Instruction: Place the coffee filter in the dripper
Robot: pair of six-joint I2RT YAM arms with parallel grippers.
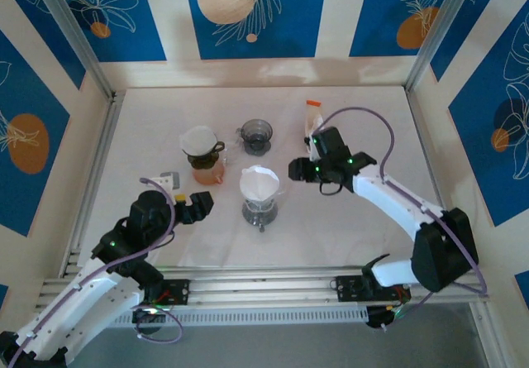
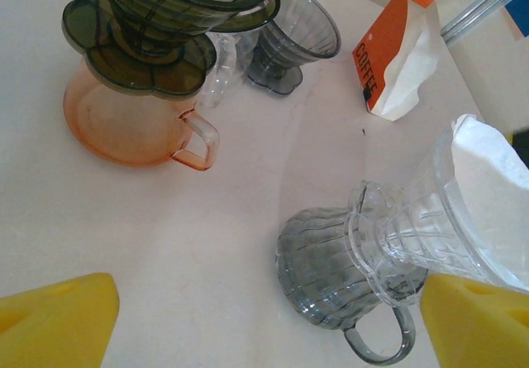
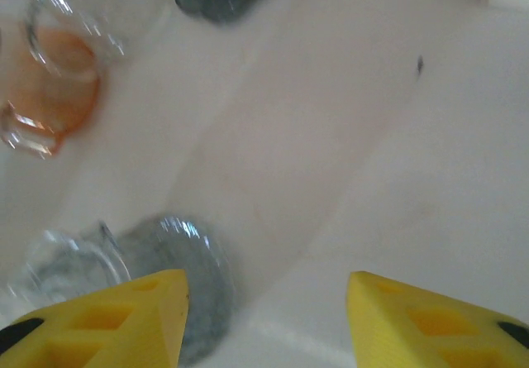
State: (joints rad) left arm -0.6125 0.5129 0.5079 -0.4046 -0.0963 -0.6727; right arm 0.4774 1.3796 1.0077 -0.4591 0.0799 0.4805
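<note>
From above, the white paper coffee filter [image 1: 259, 183] stands as a cone mid-table, left gripper [image 1: 197, 206] and right gripper [image 1: 297, 169] either side, clear of it. My left wrist camera adds the ribbed clear dripper [image 2: 421, 219] cradling it atop a smoky glass server [image 2: 326, 269]; those jaws gape wide, empty. Right wrist, blurred: jaws parted over bare table [image 3: 331, 136], holding nothing.

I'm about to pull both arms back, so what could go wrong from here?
1. The right gripper hangs close beside the clear dripper; a sideways swing could knock it off its grey server.
2. The filter seems to stand proud of the rim and could tip out if bumped.
</note>
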